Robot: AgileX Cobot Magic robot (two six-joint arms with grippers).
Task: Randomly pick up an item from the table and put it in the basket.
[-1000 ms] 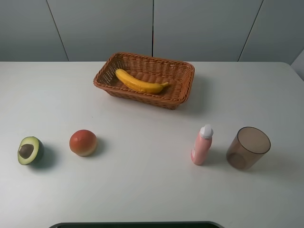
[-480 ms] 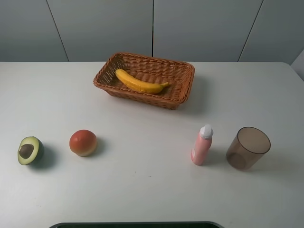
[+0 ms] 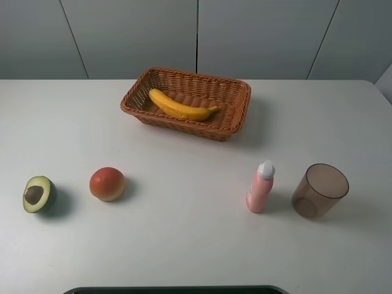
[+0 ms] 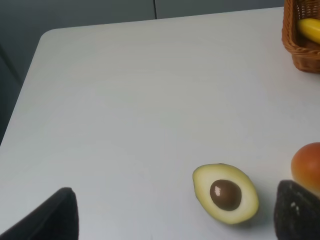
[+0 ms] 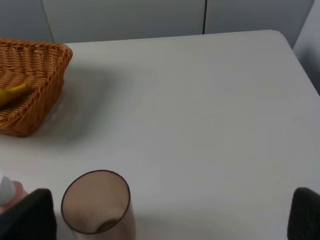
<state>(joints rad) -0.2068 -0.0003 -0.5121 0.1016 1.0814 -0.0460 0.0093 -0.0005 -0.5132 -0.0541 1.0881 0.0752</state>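
The yellow banana [image 3: 180,106] lies inside the orange-brown wicker basket [image 3: 234,89] at the back middle of the white table [image 3: 196,233]. Its end shows in the left wrist view [image 4: 310,29] and its dark tip in the right wrist view [image 5: 12,92]. Neither arm shows in the exterior high view. My left gripper [image 4: 174,216] is closed and empty, well above the table's front left, with the avocado half below it. My right gripper [image 5: 166,215] is open and empty at the front right, near the brown cup.
An avocado half [image 3: 39,193] and a round red-orange fruit [image 3: 107,184] sit at the front left. A pink bottle [image 3: 260,187] stands next to a translucent brown cup [image 3: 320,190] at the front right.
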